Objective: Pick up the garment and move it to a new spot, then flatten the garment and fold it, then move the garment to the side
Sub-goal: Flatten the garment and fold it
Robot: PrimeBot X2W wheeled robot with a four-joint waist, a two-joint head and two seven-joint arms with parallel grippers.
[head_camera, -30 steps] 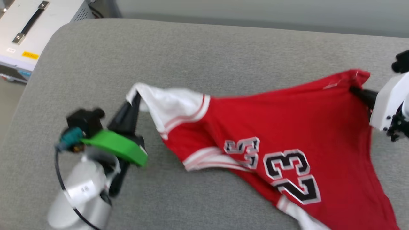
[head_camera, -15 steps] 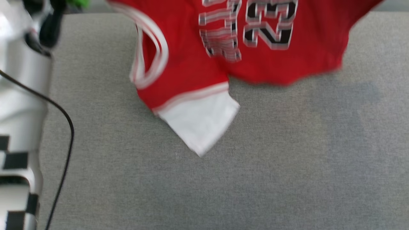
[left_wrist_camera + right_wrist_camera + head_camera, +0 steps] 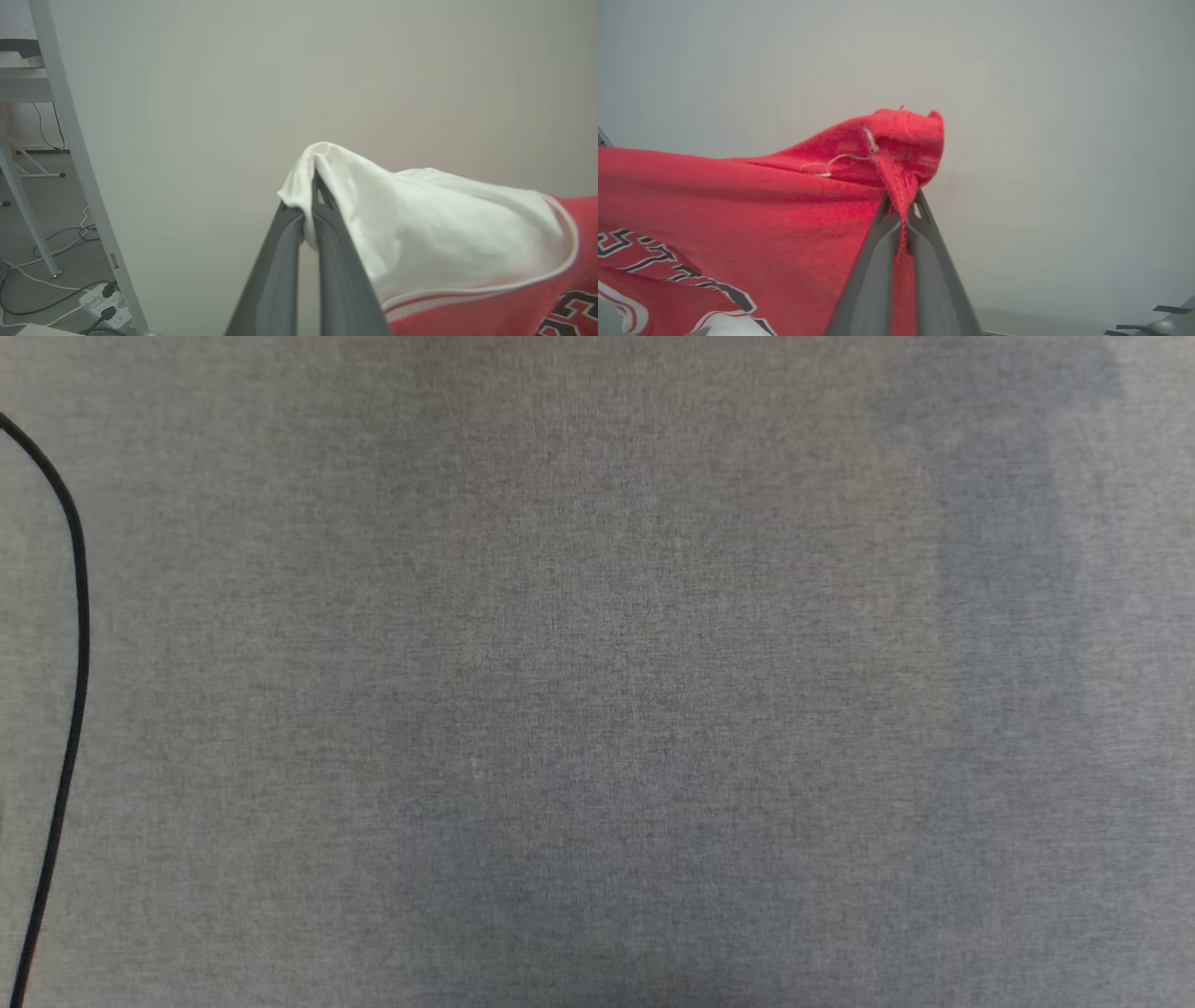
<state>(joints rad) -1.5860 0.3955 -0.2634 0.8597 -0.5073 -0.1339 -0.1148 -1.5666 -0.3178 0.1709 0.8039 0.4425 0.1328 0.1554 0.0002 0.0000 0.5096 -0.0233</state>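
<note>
The garment is a red T-shirt with white sleeves, striped trim and a black-and-white number print. In the left wrist view my left gripper is shut on the tip of a white sleeve, held up in front of a pale wall. In the right wrist view my right gripper is shut on a red hem corner of the garment, which spreads away to the left with the number print at the lower left. The head view looks down on grey fabric surface with faint shadows.
A thin black cable runs down the left edge of the head view. In the left wrist view a pale metal post stands at the left, with table legs, floor cables and a power strip beyond it.
The head camera has tilted down, so the garment and both arms have left its picture. One second ago the shirt hung stretched low over the surface; half a second ago it was higher.
</note>
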